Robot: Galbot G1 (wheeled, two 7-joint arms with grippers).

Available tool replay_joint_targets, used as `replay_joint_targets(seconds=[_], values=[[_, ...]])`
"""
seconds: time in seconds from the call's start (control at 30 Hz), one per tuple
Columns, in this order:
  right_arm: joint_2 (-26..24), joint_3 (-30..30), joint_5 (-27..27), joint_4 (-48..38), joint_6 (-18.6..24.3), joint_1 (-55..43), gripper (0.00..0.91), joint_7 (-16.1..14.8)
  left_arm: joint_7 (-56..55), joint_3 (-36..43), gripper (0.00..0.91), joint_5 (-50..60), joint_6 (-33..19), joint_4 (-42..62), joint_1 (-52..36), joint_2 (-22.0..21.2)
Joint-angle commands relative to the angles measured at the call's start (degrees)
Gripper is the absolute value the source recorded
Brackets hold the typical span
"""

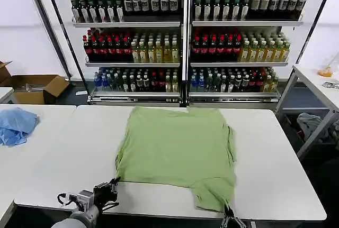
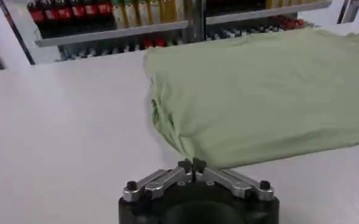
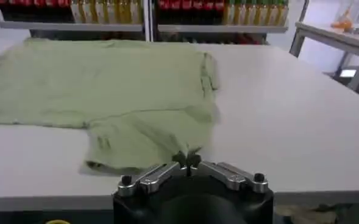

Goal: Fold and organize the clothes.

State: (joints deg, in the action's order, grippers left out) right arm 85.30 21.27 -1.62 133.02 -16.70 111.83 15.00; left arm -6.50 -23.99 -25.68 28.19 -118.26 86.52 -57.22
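The light green soft cloth polo shirt [image 1: 175, 151] lies flat and plain side up on the white worktop [image 1: 265, 180], sides apparently folded in, a sleeve trailing toward the near edge. Judging by this, further folds and tidying remain. The left end effector [image 2: 192, 164] sits fingertips together, pinching the shirt's near-left corner; the right end effector [image 3: 187, 160], likewise closed, sits at the trailing sleeve.

worktop [image 1: 63, 148]: bare white surface lying open left and right of the polo shirt [image 1: 175, 148]
near edge: left end effector [image 1: 112, 188] and right end effector [image 1: 231, 218] sitting low here, tips pressed together
back: bottle shelves [image 1: 183, 43] standing as a wall beyond the far edge
far left: light blue cloth [image 1: 16, 125] lying on the neighbouring table, well apart
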Motion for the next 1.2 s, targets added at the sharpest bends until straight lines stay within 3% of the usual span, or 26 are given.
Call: replay_joint_targets(seconds=[0.03,0.23,0.47,0.8,1.2], values=[[-0.47,1.33,-0.73,5.2,1.37,3.3,0.0,-0.2,0.12,-1.66,0.02,-0.24,-1.26,-7.74,4.35,0.35],[-1.74,5.51,0.47,9.92,2.1,4.59,0.0,-0.77,0.1,-4.24,0.02,-0.95,0.13,-15.27,7.42,0.31],[-4.97,9.22,4.91,8.82,1.21,-1.12,0.0,-1.74,0.08,-6.03,0.02,-5.15,0.8,-14.37,5.85,2.74],[-12.2,10.88,11.85,-1.94,-2.31,-17.11,0.0,-2.03,1.45,-0.09,0.02,-4.0,2.63,-3.34,-6.14,3.26],[-16.5,6.79,14.0,-13.6,-4.85,-29.94,0.0,-2.07,1.31,6.92,0.02,0.08,2.26,6.77,-16.4,2.05]])
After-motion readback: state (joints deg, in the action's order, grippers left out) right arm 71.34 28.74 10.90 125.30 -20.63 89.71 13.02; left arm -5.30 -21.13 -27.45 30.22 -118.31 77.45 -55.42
